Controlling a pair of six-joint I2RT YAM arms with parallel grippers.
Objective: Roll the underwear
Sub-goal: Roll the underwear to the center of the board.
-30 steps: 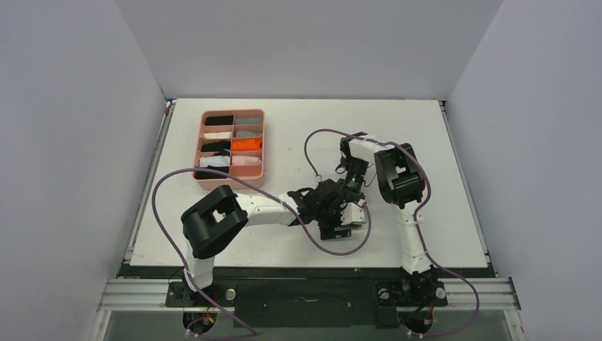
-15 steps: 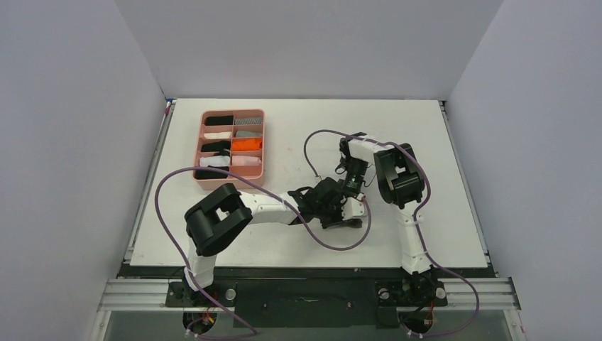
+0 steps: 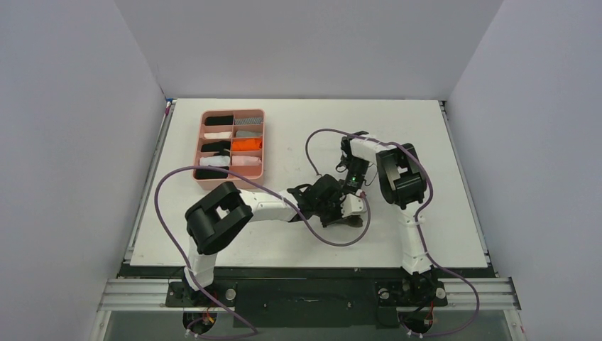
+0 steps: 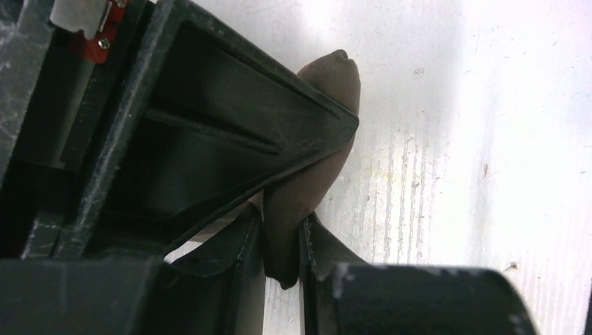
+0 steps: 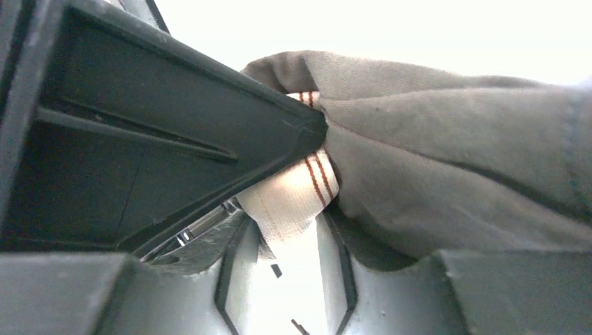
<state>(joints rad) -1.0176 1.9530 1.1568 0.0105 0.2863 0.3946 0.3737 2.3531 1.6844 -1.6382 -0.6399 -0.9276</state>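
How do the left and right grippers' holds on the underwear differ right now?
The left gripper pinches a narrow, plain dark-brown fold of the underwear; the right gripper is opening around its pale, red-striped waistband. Little cloth shows beyond the left one; a broad bunch spreads beside the right one. Only the left one is shut on the garment.

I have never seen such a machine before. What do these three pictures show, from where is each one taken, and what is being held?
These are two robot arms bolted at the near edge of a white table. The wide picture comes from a fixed camera above and behind them; the two close pictures come from small cameras on the wrists. On the table stands a pink tray with small rolled cloths in its compartments. Near the middle, both arms are at one garment, the underwear: the left fingers pinch its dark cloth, the right fingers are opening around its pale, red-striped waistband.
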